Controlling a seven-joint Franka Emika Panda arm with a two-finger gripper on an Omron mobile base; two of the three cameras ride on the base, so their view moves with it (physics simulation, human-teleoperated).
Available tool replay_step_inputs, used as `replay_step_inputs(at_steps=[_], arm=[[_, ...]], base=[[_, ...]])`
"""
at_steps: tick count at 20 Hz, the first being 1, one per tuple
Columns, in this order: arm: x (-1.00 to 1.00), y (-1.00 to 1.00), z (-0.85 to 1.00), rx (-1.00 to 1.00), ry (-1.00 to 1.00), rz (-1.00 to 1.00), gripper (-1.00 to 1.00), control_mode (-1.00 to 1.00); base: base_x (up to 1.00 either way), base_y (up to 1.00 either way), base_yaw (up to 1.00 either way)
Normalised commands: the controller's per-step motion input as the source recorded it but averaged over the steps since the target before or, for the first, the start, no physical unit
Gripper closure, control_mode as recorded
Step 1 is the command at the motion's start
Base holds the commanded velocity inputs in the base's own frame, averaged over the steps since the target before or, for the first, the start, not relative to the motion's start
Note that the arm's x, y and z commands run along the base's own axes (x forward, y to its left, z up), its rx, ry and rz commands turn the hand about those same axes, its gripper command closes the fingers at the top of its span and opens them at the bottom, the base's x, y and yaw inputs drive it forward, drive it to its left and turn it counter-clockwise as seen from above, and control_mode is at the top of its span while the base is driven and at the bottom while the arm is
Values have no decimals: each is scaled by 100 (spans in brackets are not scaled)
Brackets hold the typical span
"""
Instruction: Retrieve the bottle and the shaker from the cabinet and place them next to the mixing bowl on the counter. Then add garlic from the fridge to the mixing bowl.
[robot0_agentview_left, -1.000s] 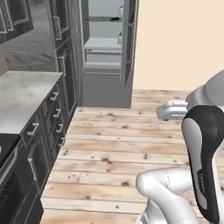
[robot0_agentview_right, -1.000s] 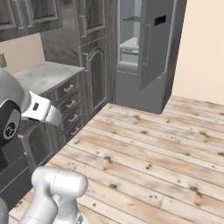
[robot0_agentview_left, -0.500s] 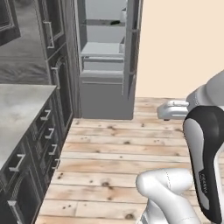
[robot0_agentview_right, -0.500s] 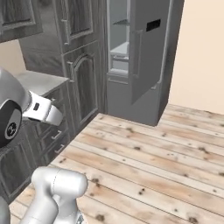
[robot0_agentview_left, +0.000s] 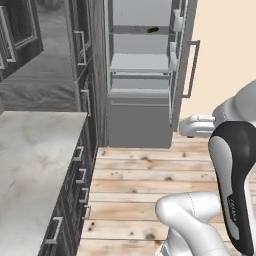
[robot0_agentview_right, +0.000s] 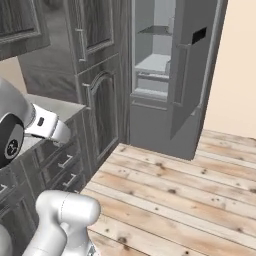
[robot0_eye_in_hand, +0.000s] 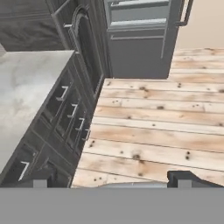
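Garlic (robot0_agentview_left: 153, 29) sits upper centre, on the open fridge (robot0_agentview_left: 142, 75) top shelf. Gripper (robot0_eye_in_hand: 109, 183) spread wide, empty. You'll likely find it light, firm, rounded; pinch across its middle.

We see our arm (robot0_agentview_left: 235, 185) as a chain of smooth, glossy white rounded shells, broken by a long dark, near-black joint cover with a soft sheen. Small pale lettering runs down that dark cover in the left base view, too small to read. A bulbous white elbow segment (robot0_agentview_right: 62, 215) curves below it. In the right base view a white link (robot0_agentview_right: 45, 127) carries a small dark square mark, and the dark round joint (robot0_agentview_right: 10, 142) bears a small white emblem.
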Motion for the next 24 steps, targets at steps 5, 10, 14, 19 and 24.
replay_step_inputs(at_steps=[5,10,14,19,24], arm=[[0,0,0,0,0,0,-100,100],[0,0,0,0,0,0,-100,100],[0,0,0,0,0,0,-100,100],[0,0,0,0,0,0,-100,100],[0,0,0,0,0,0,-100,100]], base=[[100,16,-5],[100,10,-16],[100,24,-20],[100,40,-11],[100,19,-16]])
